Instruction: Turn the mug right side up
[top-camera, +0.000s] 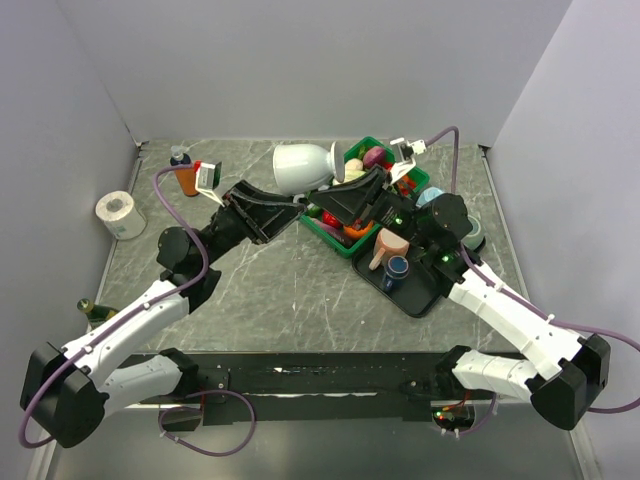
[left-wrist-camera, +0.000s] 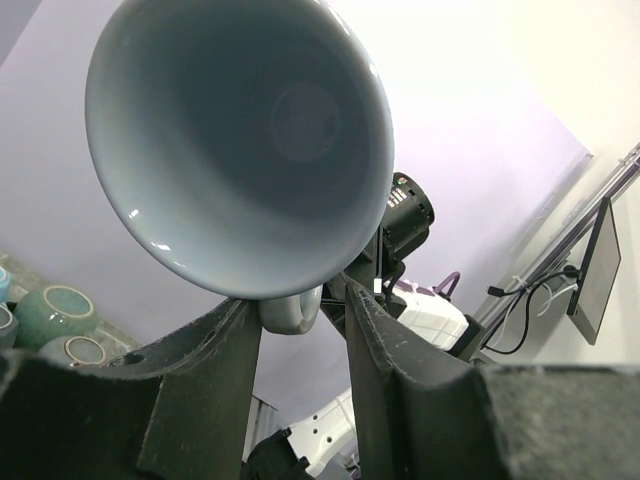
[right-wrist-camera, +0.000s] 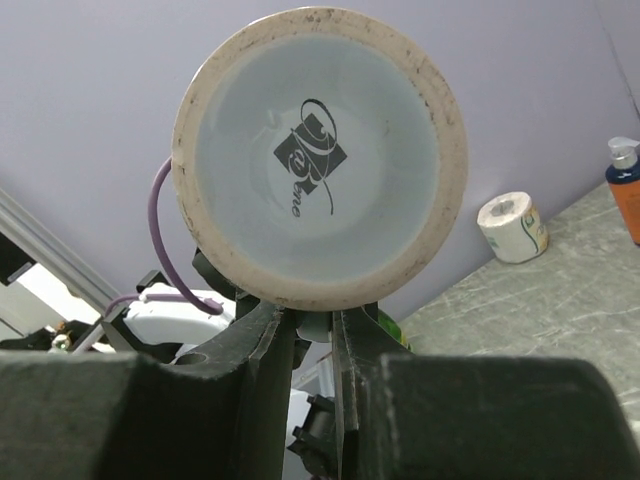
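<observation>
I'm holding the mug (top-camera: 303, 165) sideways in the air over the table (top-camera: 290, 290), right gripper (right-wrist-camera: 312, 322) clamped at its handle (left-wrist-camera: 288, 312) and left gripper closing on it, apparently to swing it upright.

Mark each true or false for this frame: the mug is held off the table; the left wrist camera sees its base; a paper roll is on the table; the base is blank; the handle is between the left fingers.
1. The mug is off the table, between the left gripper and the right gripper. True.
2. The left wrist camera sees the mug's base. False: it sees the open mouth; the base faces the right wrist camera.
3. A paper roll stands at the table's left side. True.
4. The base is blank. False: it bears a dark logo.
5. The handle lies between the left fingers. True.
</observation>
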